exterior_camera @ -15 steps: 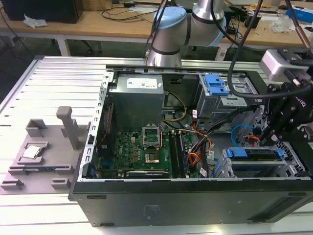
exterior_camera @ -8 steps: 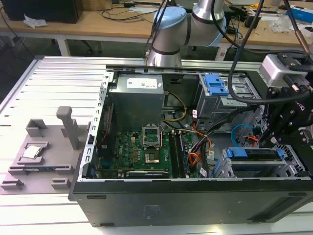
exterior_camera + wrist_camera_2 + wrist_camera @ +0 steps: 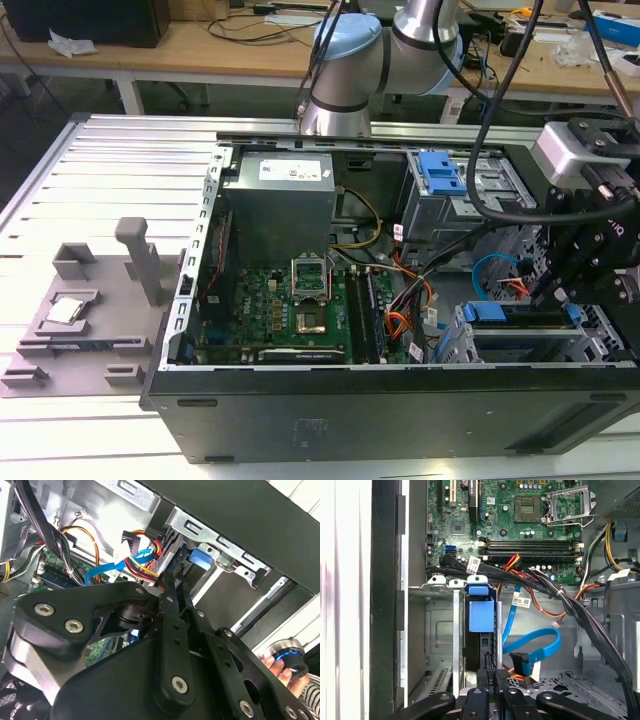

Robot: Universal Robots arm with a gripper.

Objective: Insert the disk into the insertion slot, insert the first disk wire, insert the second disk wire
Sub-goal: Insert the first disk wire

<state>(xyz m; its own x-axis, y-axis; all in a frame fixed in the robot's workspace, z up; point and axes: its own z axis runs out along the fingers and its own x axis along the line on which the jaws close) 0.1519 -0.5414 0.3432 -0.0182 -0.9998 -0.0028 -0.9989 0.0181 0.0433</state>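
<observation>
In the exterior view, the motherboard (image 3: 290,310) lies at the centre of the frame inside the open case. At lower right the disk (image 3: 490,312) sits on edge in the insertion slot (image 3: 455,350), its blue carrier showing. The gripper (image 3: 553,290) grips the disk's right part. The jaws are clenched. In the first wrist view a blue cable (image 3: 535,647) curls just beside the disk.
</observation>
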